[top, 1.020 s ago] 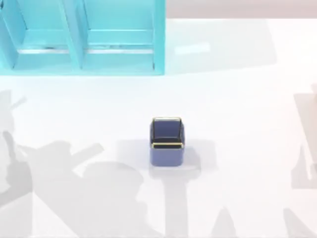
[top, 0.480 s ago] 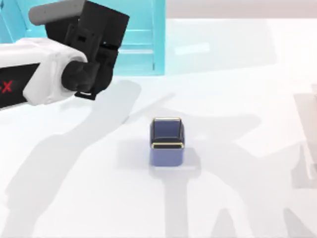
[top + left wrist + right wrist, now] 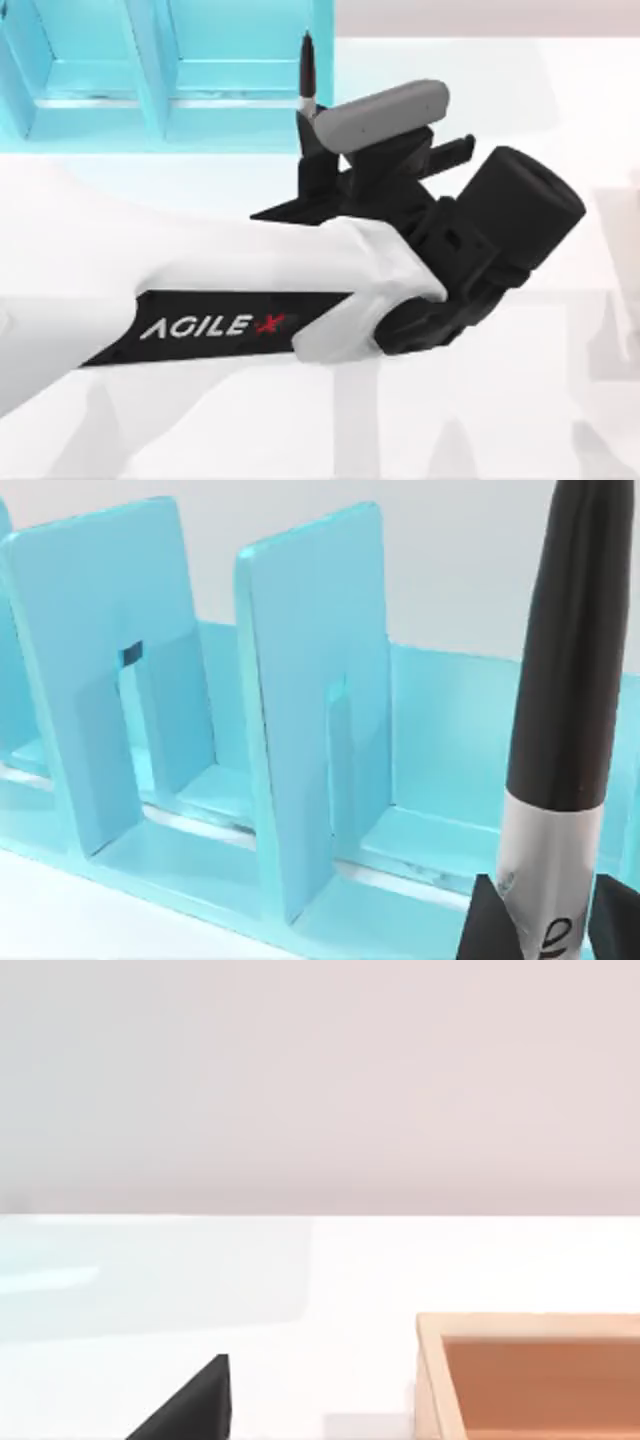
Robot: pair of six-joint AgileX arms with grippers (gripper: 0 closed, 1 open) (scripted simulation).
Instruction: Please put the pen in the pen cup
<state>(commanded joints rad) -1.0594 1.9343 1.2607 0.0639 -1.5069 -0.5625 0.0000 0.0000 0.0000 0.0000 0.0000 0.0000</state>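
Top view: left arm (image 3: pixel 250 310) reached across the middle of the table (image 3: pixel 560 400), its left pincer (image 3: pixel 318 140) near the front edge of the turquoise shelf unit (image 3: pixel 160 80). Pincer was clenched on the pen (image 3: pixel 306 70), which stuck out past the fingertips toward the shelf unit, tip away from the wrist. Pen cup could not be made out in this view; the arm's bulk covered the table centre.

Left wrist view: pen (image 3: pixel 565 710) rose between the two dark fingers (image 3: pixel 485 925), held at its silver-grey lower barrel, the black part standing clear above. Shelf unit dividers (image 3: pixel 310 700) stood behind it, apart from the pen.

Right wrist view: right pincer showed as one dark fingertip (image 3: pixel 190 1405) above the table; whether it was released or clenched, cannot tell. An orange-brown tray (image 3: pixel 530 1370) sat near it. Right arm appeared idle.

Handling judgement: pen looked light, stiff and slim, with a smooth round barrel, so likely slippery and prone to pivot in a two-finger grip. The hold sat toward one end, not the middle, leaving a long free length; a swing or a knock against the shelf unit could rotate it. A mid-barrel hold would be steadier, but the end hold leaves plenty of pen to lower into a cup.

Step judged: carrying the grasped pen; insertion not yet done.
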